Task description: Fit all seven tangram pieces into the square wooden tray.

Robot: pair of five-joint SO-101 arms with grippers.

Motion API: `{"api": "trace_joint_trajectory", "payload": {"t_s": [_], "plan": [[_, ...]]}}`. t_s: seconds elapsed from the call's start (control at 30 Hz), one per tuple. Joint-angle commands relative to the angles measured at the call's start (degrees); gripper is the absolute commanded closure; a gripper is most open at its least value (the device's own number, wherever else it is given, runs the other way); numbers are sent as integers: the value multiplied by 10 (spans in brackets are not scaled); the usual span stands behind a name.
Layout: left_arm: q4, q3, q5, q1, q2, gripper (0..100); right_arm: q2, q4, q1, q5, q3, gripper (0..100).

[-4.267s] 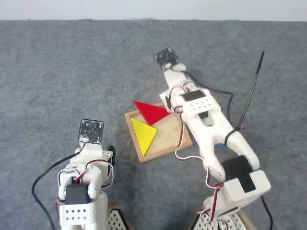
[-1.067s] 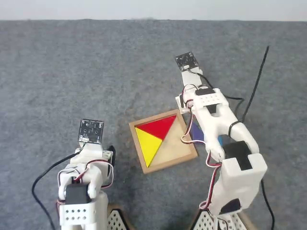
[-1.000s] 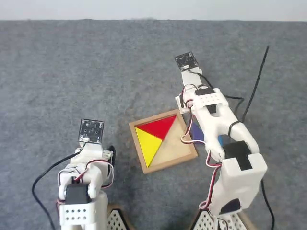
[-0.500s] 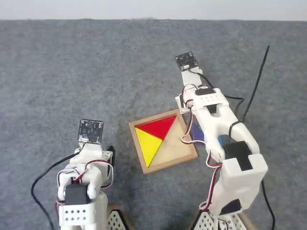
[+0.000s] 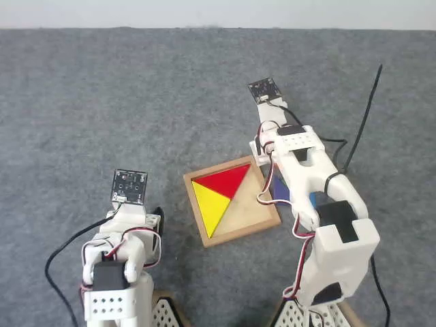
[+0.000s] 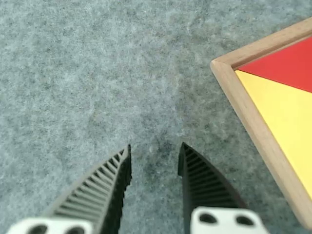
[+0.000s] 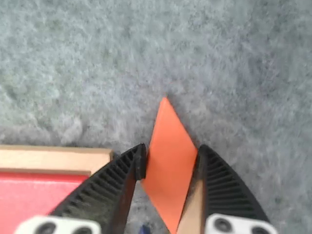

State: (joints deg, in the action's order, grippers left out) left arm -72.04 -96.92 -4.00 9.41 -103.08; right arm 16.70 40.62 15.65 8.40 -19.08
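High view: your square wooden tray [image 5: 193, 210] on grey carpet [image 5: 102, 102] holds a red triangle [image 5: 226, 178] and yellow triangle [image 5: 210, 202]. Left wrist: your left gripper [image 6: 153, 148] hangs slightly open over carpet, near the tray's corner. Right wrist: your right gripper [image 7: 169, 155] pinches an orange parallelogram piece [image 7: 168, 136] just outside the tray.
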Motion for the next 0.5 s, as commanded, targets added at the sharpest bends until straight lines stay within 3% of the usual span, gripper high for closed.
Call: {"api": "trace_joint_trajectory", "payload": {"t_s": [0.0,0.13,0.47], "plan": [[-5,5,-4,-1,-16,847,-7,10,-7,-3,22,736],[-5,5,-4,-1,-16,847,-7,10,-7,-2,22,755],[-5,5,-4,-1,-16,847,-10,7,-7,-2,19,936]]}}
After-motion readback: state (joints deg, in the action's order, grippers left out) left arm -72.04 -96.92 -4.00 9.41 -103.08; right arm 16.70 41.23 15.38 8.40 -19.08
